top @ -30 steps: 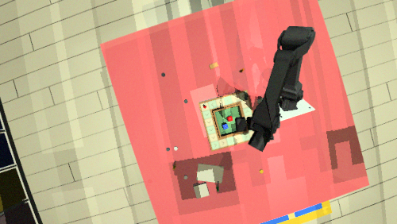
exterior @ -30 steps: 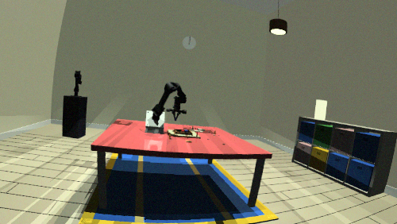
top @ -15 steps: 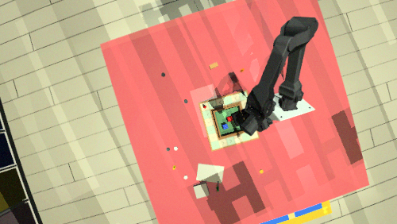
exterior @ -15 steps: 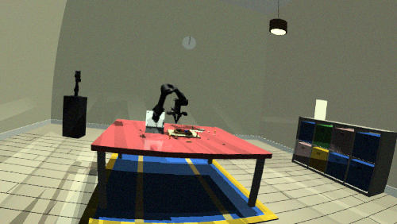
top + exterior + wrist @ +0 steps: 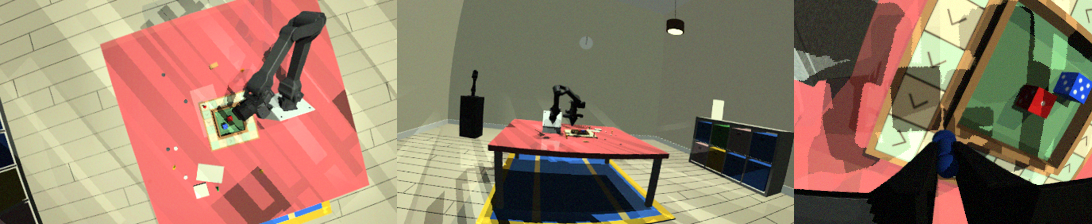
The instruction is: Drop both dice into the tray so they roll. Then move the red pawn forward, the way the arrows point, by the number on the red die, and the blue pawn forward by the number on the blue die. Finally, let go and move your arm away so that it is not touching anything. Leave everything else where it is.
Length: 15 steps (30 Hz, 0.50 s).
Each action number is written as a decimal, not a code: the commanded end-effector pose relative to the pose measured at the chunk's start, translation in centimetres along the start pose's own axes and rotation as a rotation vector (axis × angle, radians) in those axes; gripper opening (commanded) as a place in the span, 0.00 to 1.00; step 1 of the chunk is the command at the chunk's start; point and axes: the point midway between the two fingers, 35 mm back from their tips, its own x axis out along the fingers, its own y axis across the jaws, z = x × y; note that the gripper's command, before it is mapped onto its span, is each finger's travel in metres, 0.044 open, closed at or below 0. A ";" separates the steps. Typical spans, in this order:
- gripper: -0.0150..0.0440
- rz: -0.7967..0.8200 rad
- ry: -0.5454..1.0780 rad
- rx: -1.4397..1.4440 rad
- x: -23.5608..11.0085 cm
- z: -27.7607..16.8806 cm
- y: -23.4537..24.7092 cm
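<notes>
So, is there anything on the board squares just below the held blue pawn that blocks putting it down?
Nothing visible does. The gripper is shut on the small blue pawn, and the pale arrow squares beneath show only shadow; both dice lie in the green tray.

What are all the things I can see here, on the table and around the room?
Table: one, red, mid-room on a blue and yellow rug.
Game board: one, pale green arrow squares, mid-table.
Tray: one, green floor, brown rim, inside the board.
Dice: two, red and blue, side by side in the tray.
Red pawn: one, on the board's far-left corner.
Blue pawn: one, gripped in the tool.
White cards: two, near the table's front.
Small counters: several, dark and white, scattered left.
Shelf unit: one, dark, coloured bins, right wall.
Clock, ceiling lamp: one each.
Arms: two, black, one on the table, one on a black pedestal at the left.
Tool: shut on the blue pawn.
</notes>
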 end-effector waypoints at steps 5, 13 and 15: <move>0.25 0.020 0.026 -0.162 0.9 -1.5 2.0; 0.25 0.049 0.044 -0.314 1.7 -2.7 3.9; 0.25 0.050 0.044 -0.317 1.7 -2.7 4.0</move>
